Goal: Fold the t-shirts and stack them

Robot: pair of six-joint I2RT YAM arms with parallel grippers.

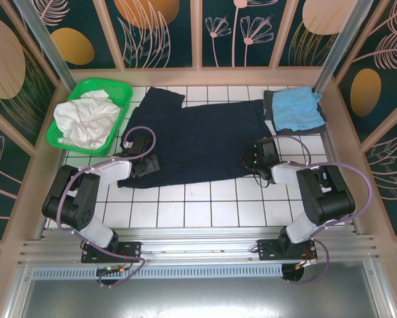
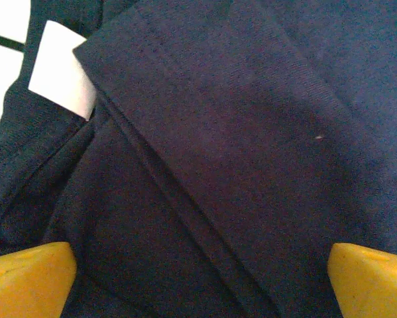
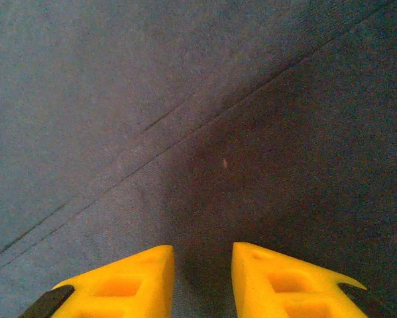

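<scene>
Judged partway through. Already folded and stacked at the table's (image 1: 205, 199) far right corner: light blue shirt (image 1: 296, 109) on dark grey shirt (image 1: 270, 106). Left to finish: navy shirt (image 1: 198, 139), spread mid-table. Over its near edge: left gripper (image 1: 145, 165) spread wide, right gripper (image 1: 254, 159) narrowed, nothing visibly pinched.

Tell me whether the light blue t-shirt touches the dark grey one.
Touching. The top view shows the light blue t-shirt lying on the dark grey t-shirt, whose edges stick out from under it.
</scene>
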